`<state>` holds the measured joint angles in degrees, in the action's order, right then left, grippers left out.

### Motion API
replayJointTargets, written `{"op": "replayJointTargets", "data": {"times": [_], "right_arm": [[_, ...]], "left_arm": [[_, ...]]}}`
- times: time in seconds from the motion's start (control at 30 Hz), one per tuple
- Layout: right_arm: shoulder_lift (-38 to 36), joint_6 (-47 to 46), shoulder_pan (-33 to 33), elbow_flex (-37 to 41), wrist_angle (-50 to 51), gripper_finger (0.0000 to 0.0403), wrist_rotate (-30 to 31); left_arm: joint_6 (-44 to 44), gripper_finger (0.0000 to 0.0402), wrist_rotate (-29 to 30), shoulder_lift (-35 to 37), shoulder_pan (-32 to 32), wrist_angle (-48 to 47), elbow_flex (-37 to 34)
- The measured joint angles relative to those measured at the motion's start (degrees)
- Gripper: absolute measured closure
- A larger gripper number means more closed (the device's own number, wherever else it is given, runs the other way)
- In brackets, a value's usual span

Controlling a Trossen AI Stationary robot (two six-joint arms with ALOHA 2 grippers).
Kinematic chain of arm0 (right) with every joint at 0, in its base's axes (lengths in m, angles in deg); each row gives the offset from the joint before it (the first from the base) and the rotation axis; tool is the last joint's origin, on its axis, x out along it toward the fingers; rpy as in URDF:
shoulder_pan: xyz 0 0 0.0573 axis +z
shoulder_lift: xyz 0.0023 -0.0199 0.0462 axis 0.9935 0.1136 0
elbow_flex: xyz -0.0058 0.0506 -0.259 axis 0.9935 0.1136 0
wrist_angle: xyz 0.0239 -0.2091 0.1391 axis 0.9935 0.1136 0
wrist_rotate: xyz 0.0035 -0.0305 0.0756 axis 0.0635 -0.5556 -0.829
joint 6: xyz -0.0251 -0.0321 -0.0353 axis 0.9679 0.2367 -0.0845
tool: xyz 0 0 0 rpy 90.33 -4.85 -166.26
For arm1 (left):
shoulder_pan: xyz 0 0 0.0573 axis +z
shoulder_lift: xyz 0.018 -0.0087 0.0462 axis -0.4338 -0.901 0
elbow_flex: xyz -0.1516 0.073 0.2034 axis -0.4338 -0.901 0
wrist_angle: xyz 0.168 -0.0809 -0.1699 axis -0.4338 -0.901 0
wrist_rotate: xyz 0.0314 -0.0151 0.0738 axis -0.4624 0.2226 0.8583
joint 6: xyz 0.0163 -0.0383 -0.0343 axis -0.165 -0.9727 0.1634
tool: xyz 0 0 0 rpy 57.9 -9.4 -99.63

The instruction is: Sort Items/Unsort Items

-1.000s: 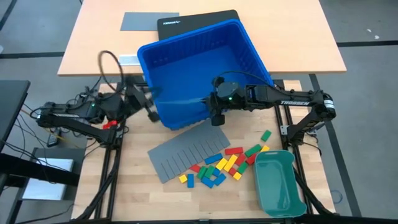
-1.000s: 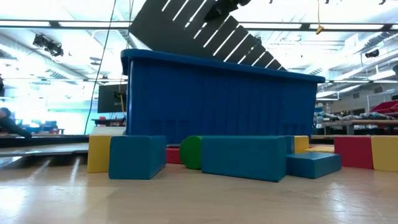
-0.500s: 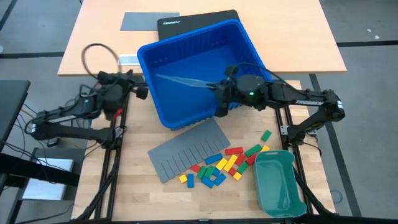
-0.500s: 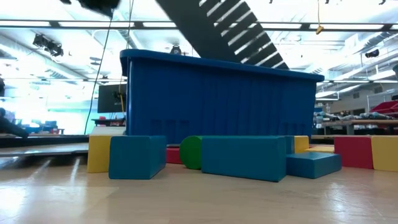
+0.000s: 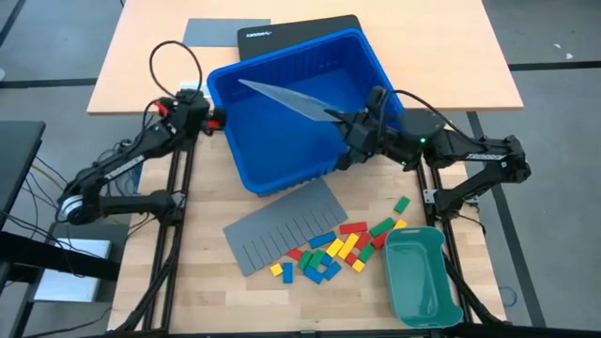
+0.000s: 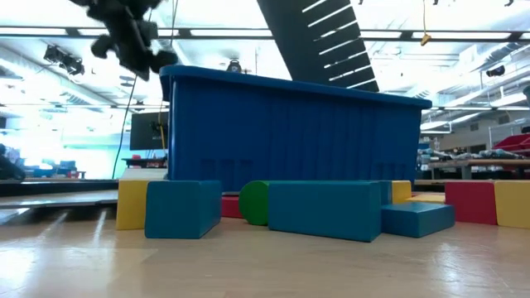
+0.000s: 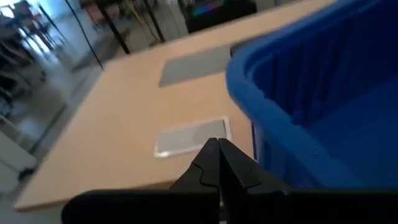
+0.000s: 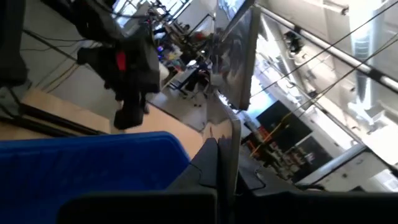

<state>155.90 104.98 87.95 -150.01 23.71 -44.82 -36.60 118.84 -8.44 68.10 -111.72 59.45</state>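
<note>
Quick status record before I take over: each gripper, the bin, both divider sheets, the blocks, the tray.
left gripper: jaws shut, empty, just outside the bin's left wall
right gripper: jaws shut on divider sheet, held over the bin
blue bin: at the table's back edge
second divider sheet: flat on the table in front of the bin
blocks: loose cluster between that sheet and the tray
teal tray: front right; no blocks seen inside

The right gripper (image 8: pixel 219 163) fingers pinch a grey slotted sheet (image 8: pixel 239 68) above the blue bin (image 8: pixel 87 168).
</note>
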Motion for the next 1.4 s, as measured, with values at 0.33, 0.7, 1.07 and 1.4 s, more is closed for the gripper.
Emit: {"op": "replayJointTargets", "data": {"times": [0.33, 0.7, 1.07, 1.4], "right_arm": [[-0.22, 3.37, 1.93, 0.0, -1.75, 0.0403, 3.33], [-0.2, 13.89, 2.29, -0.04, -15.17, 0.0403, 5.98], [-0.22, 16.58, 0.75, -0.09, -17.0, 0.0403, 7.31], [-1.07, 31.76, -3.11, -0.09, -26.37, 0.0403, 21.54]], "left_arm": [[4.73, 0.0401, -12.89, -12.66, 10.45, 16.26, 0.14], [7.75, 0.0401, -24.95, -20.38, 16.51, 30.05, 1.73], [8.89, 0.0401, -35.04, -27.96, 19.71, 28.94, 10.56], [12.99, 0.0401, -37.5, -22.82, 19.06, 13.99, 19.75]]}}
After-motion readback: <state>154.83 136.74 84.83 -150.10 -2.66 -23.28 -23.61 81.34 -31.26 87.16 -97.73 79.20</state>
